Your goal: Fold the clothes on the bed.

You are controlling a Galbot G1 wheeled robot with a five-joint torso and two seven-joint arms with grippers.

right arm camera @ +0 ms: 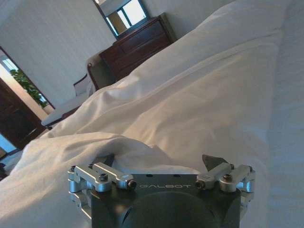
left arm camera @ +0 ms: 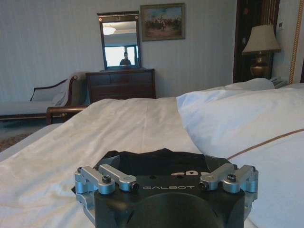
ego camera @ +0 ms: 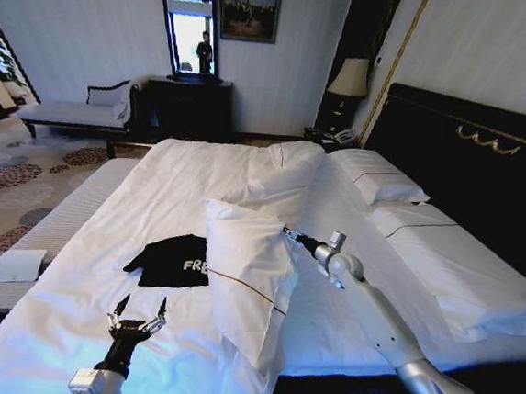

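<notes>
Left gripper (ego camera: 138,316) hovers low over the white bed (ego camera: 70,300) with fingers spread apart and nothing between them; the black T-shirt (ego camera: 173,259) lies spread flat on the duvet just ahead of it, near but not touching, white lettering facing up, and the wrist view shows the same shirt (left arm camera: 156,161) right past the fingertips. Right gripper (ego camera: 288,231) is pushed against a white pillow (ego camera: 247,279) that stands tilted just beside the shirt, arm stretched across the bed. In the right wrist view the fingers (right arm camera: 213,161) look spread with white bedding (right arm camera: 118,152) bunched between them, actual grip on fabric cannot be told.
</notes>
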